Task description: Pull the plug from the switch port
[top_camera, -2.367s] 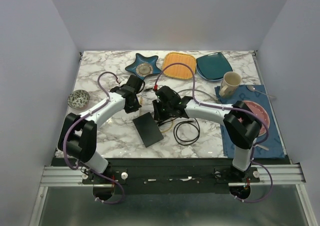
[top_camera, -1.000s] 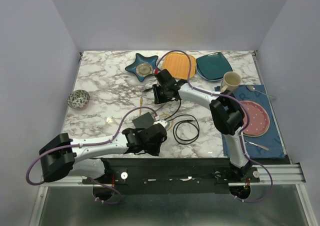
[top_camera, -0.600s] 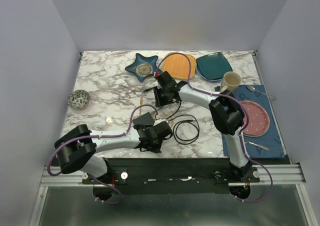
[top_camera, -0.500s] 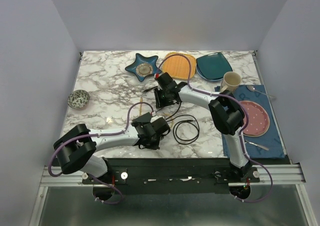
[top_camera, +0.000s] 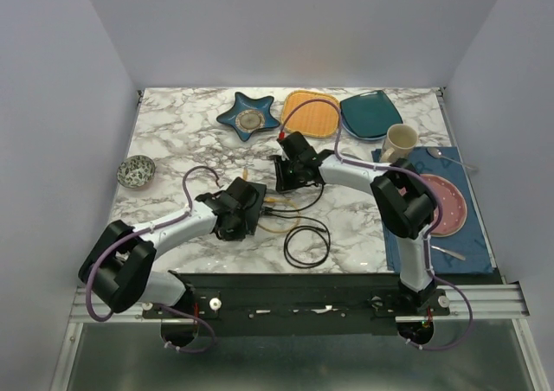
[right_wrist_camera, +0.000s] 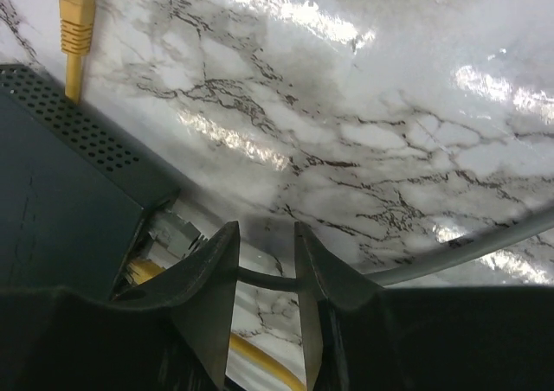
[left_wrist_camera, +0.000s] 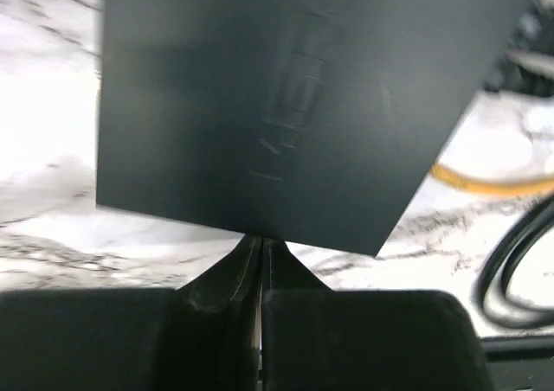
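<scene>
The switch (left_wrist_camera: 260, 105) is a flat matte black box that fills most of the left wrist view. My left gripper (left_wrist_camera: 260, 240) is shut, its tips meeting the switch's near edge. From above, the switch (top_camera: 259, 207) lies mid-table, partly under my left gripper (top_camera: 247, 209). My right gripper (top_camera: 288, 179) hovers just right of it. In the right wrist view its jaws (right_wrist_camera: 265, 228) stand apart, and a grey cable (right_wrist_camera: 264, 278) crosses the gap. The switch's socket edge (right_wrist_camera: 164, 231) shows left of them. A yellow cable (right_wrist_camera: 138, 270) meets that edge. The plug there is mostly hidden.
A loose yellow plug (right_wrist_camera: 76, 15) lies on the marble. A black cable coil (top_camera: 307, 240) sits near the front. A star dish (top_camera: 247, 114), orange plate (top_camera: 310, 112), teal plate (top_camera: 370, 114) and mug (top_camera: 400, 143) line the back. A bowl (top_camera: 136, 170) sits left, a pink plate (top_camera: 446, 202) right.
My left arm has swung to the table's front edge and partway back, the switch moving with it. The cable coil slid left and forward. My right gripper shifted slightly right.
</scene>
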